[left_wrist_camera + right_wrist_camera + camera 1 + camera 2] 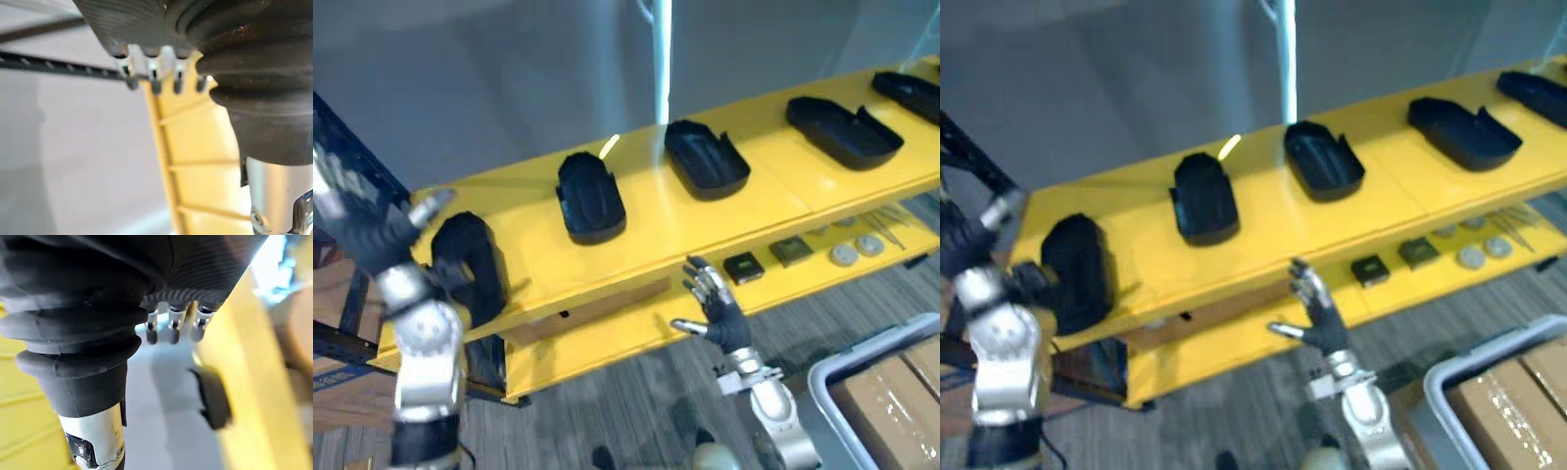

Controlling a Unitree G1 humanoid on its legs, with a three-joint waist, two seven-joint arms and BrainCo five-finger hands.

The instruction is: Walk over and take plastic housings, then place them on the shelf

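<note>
Several black plastic housings lie in a row on the top board of a yellow shelf (656,220): one at the far left (470,259), then one (590,196), another (705,157), and more to the right (842,127). My left hand (372,235) is raised at the shelf's left end, just left of the leftmost housing, with straight fingers (152,73) and nothing in it. My right hand (720,308) hovers in front of the lower board, open with spread fingers and empty.
On the lower board lie small dark square parts (742,266) and round discs (857,250). A grey bin (832,377) holding cardboard boxes stands at the lower right. A dark rack (337,147) rises at the left, and a pale pole (661,59) behind the shelf.
</note>
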